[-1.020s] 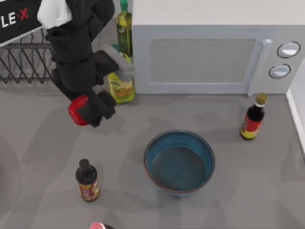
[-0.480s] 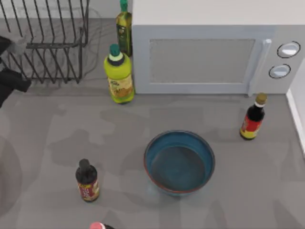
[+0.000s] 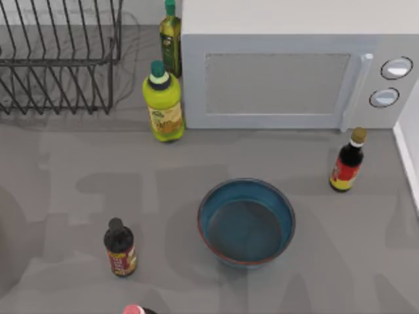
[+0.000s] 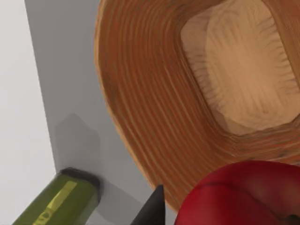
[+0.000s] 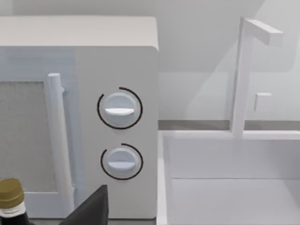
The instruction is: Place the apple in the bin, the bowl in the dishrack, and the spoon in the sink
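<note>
The apple (image 4: 243,194) sits right in front of the left wrist camera, above a woven wooden basket (image 4: 154,93) that looks like the bin. One dark fingertip (image 4: 152,208) of the left gripper shows just beside the apple. The left gripper probably has the apple in its grip, but the contact is cut off at the frame edge, so I can't tell for sure. A green bottle (image 4: 56,201) lies near the basket's rim, on a grey surface.

On the worktop (image 3: 72,190), the bowl (image 3: 246,222) stands upright near the middle, toward the front edge, w/ nothing in it. The dishrack (image 3: 59,55) is at the back left corner, also holding nothing. Just right of it stands a yellow-green bottle (image 3: 163,104), and a darker oil bottle (image 3: 170,36) is behind that, against the microwave (image 3: 281,72). The microwave takes up the back edge from middle to right. A dark bottle w/ red label (image 3: 120,248) stands near the front left, well apart from the bowl. A similar one (image 3: 347,160) stands near the right edge, in front of the microwave. A pink cap (image 3: 133,309) pokes in at the front edge.

The right wrist view faces the microwave's two knobs (image 5: 119,110) and the white sink (image 5: 234,183) w/ its tap (image 5: 243,70), beside the microwave. One dark finger (image 5: 91,208) of the right gripper shows low in that view; I can't tell how wide that pincer stands.
</note>
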Tool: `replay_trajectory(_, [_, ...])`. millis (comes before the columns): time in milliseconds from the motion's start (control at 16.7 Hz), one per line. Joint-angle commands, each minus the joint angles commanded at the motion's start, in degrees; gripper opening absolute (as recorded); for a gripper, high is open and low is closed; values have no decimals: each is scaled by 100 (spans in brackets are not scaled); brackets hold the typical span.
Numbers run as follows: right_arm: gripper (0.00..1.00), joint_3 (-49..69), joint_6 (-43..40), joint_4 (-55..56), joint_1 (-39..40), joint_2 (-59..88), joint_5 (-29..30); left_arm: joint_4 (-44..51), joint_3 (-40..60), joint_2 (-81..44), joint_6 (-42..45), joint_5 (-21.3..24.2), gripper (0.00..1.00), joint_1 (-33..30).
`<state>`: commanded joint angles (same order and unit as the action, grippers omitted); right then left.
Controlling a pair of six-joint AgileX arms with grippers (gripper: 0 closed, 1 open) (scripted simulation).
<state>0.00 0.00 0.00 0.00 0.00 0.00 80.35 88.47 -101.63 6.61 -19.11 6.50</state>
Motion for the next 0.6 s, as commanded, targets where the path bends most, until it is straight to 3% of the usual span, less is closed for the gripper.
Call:
replay_trajectory(240, [100,0,0,0,0,0,0,-223,-200,-8,88,-6,0,55])
replay_trajectory(600, [100,0,0,0,0,0,0,-1433,-1264,5,305,-29,0,288])
